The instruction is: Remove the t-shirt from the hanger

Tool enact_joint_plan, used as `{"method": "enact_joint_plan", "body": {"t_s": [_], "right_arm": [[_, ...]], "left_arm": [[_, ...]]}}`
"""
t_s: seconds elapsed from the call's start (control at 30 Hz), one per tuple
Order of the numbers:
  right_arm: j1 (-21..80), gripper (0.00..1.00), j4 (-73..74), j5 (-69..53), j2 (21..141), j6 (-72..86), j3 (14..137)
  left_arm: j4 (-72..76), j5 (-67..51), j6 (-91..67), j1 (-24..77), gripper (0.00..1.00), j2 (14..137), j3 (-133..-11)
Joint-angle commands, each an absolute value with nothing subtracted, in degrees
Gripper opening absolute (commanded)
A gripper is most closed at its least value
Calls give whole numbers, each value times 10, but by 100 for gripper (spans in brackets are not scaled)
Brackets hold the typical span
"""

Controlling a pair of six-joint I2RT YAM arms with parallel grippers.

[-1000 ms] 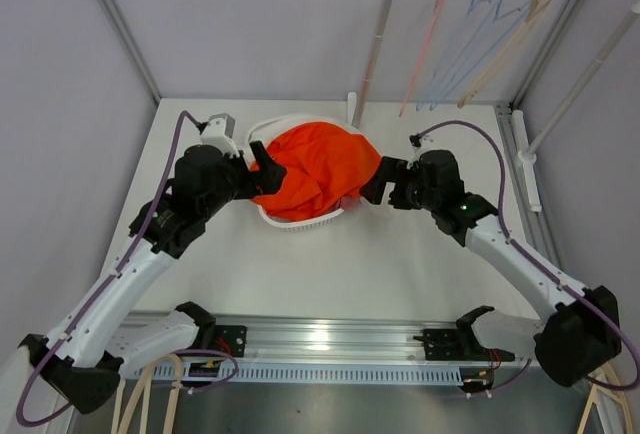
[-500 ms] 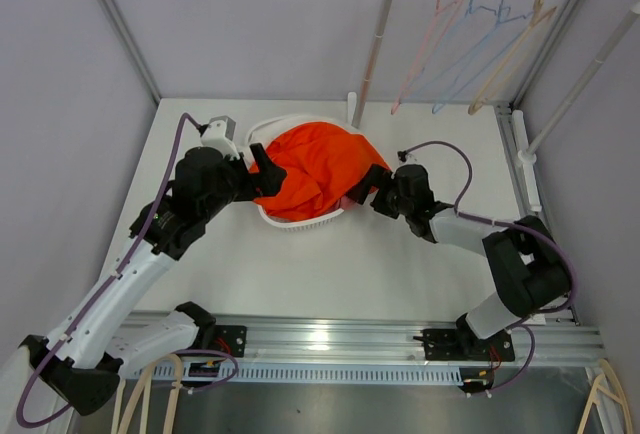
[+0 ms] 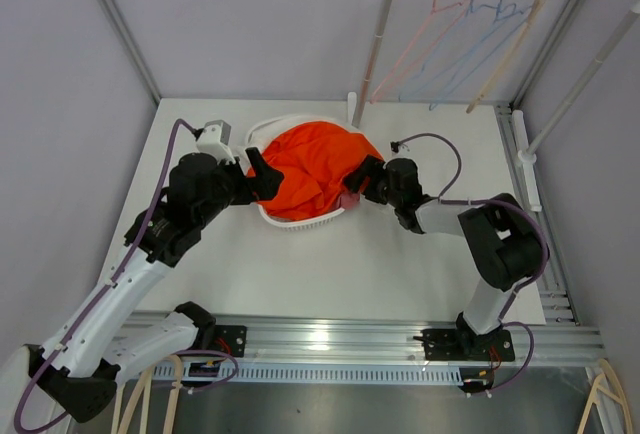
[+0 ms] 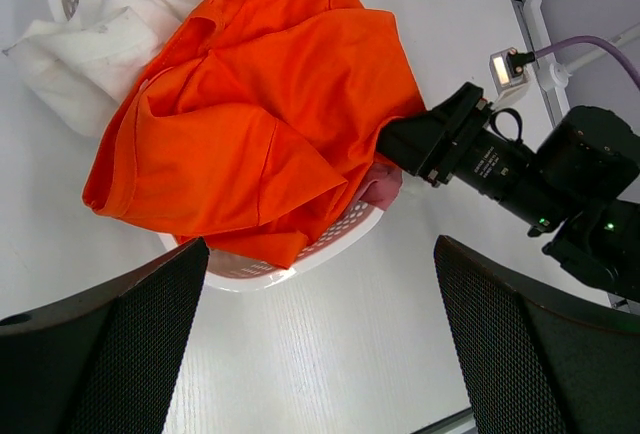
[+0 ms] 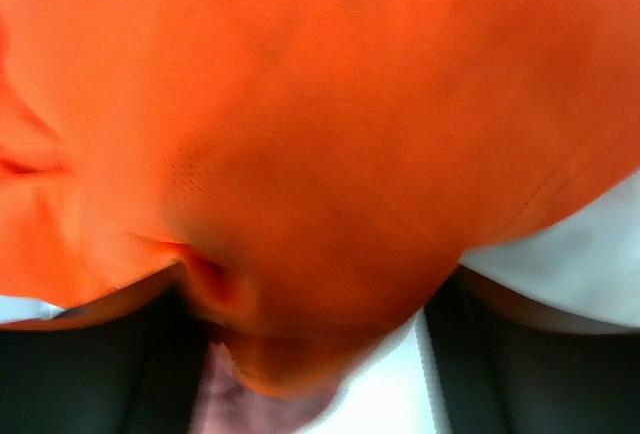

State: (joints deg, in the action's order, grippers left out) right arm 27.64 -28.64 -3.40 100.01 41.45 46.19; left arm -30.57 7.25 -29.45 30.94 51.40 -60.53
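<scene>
Right pincer [image 3: 362, 176]: pressed into the right edge of the orange shirt [image 3: 318, 169]; my wrist view is filled with orange cloth, so I cannot tell whether the jaws are clenched on it or merely against it.
Left pincer [image 3: 262, 176]: at the shirt's left edge, jaws spread wide in my wrist view, gripping nothing.
Shirt: heaped in the white basket [image 3: 300, 222], its near rim bare.
Hanger in shirt: none that I can see; if one is inside the heap, the cloth hides it.
Key relation: the shirt lies between my two pincers, left of the right one and right of the left one. Its long axis runs roughly from near-left to far-right across the basket. The right pincer is nearer, already touching cloth.
Stage, my judgement: a shirt bunched in a basket fits one already off its hanger and dropped there, or one with a hanger buried inside. These views do not settle which.
Count, shirts: one orange; white cloth [image 4: 70, 49] beneath it at the far-left side, number unclear; a pink scrap [image 4: 383, 190] near the right pincer.
Count, baskets: one.
Count, hangers [image 3: 470, 24]: several on the rail at far right, swinging askew; I cannot count them surely.
</scene>
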Motion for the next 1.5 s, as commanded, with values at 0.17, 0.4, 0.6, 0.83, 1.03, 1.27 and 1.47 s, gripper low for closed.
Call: {"method": "enact_joint_plan", "body": {"t_s": [0.17, 0.4, 0.6, 0.83, 1.03, 1.27, 1.47], "right_arm": [[284, 0, -337, -1, 1026, 405, 498], [331, 42, -208, 87, 969, 304, 560], [355, 60, -156, 132, 947, 274, 574], [354, 56, -176, 161, 924, 287, 534], [347, 39, -210, 164, 902, 308, 500], [333, 12, -217, 133, 918, 332, 504], [326, 0, -233, 101, 923, 330, 507]], "left_arm": [[-288, 69, -282, 305, 99, 504, -600], [-282, 61, -286, 305, 100, 507, -596], [-278, 49, -287, 304, 99, 512, -593], [-280, 47, -287, 304, 100, 508, -592], [-279, 41, -288, 305, 100, 505, -590], [-279, 43, -287, 305, 100, 505, -588], [-283, 48, -283, 304, 100, 502, -588]]}}
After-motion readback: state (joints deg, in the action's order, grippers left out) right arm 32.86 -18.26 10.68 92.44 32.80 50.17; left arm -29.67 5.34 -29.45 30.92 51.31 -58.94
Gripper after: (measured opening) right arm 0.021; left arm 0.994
